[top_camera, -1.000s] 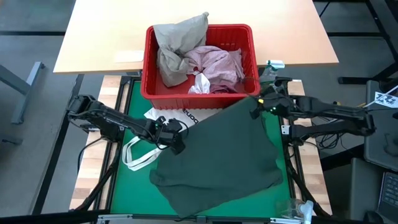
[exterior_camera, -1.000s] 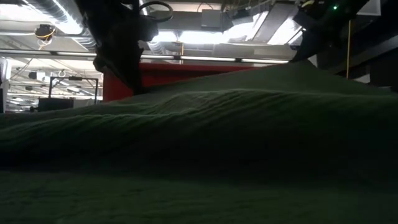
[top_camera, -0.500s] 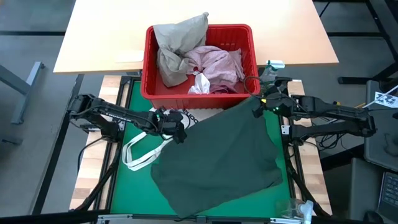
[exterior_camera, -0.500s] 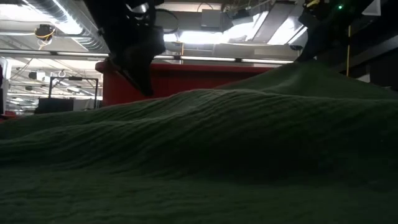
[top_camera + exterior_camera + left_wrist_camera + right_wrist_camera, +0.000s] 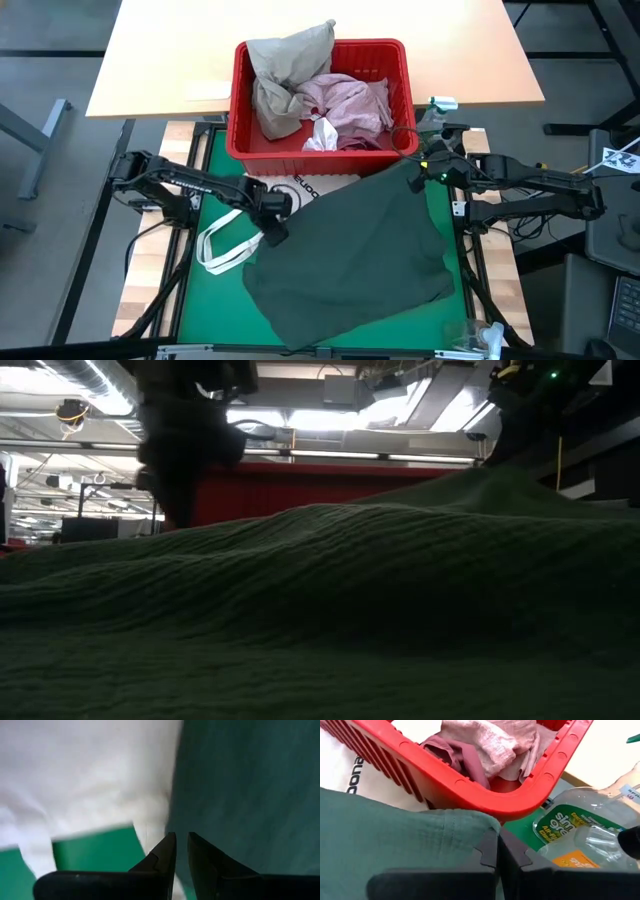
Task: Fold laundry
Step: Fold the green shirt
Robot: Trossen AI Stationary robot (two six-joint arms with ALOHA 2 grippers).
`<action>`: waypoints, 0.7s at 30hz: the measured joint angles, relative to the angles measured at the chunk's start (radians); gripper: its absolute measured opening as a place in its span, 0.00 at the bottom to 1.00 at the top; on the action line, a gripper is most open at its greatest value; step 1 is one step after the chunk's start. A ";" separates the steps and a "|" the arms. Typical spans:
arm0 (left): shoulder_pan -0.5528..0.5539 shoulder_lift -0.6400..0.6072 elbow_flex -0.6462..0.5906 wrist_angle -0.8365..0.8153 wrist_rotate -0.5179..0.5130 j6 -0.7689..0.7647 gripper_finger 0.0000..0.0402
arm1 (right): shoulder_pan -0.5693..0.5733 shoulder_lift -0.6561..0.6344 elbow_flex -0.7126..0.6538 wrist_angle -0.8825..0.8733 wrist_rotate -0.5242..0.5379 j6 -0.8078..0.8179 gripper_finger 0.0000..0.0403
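Dark grey-green garment [image 5: 350, 255]: your left end effector [image 5: 268, 232], back at its edge, fingers slightly parted, holds nothing; right end effector [image 5: 415, 170] stays clamped on the far corner. Regrasp needed.

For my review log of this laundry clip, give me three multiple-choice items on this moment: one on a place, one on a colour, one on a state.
1. Where does the dark grey-green garment lie?
A. in the red basket
B. spread on the green mat
C. on the wooden table

2. What colour is the basket?
A. red
B. blue
C. white

3. What is the right claw doing?
A. hanging open above the basket
B. shut on the tote bag
C. shut on a corner of the dark grey-green garment

Answers: 1 B, the high view shows it spread over the green mat. 2 A, its slotted walls are red. 3 C, the right wrist view shows the fingers closed with the cloth's corner reaching between them.
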State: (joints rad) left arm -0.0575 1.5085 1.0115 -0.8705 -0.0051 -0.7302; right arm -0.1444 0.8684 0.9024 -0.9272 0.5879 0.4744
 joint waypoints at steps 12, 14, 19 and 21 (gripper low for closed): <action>-0.119 0.000 -0.070 -0.073 0.014 -0.166 0.26 | 0.000 0.000 0.000 0.000 -0.024 0.000 0.01; -0.129 0.000 -0.121 -0.014 0.026 -0.212 0.31 | 0.000 0.000 0.000 0.000 -0.024 0.000 0.01; -0.149 0.001 -0.220 0.144 0.063 -0.329 0.37 | 0.000 0.000 0.000 0.000 -0.024 0.000 0.01; -0.154 0.001 -0.244 0.185 0.083 -0.334 0.37 | 0.000 0.000 0.000 0.000 -0.026 0.000 0.01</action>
State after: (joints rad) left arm -0.2111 1.5097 0.7679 -0.6854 0.0782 -1.0637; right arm -0.1444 0.8684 0.9024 -0.9270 0.5618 0.4740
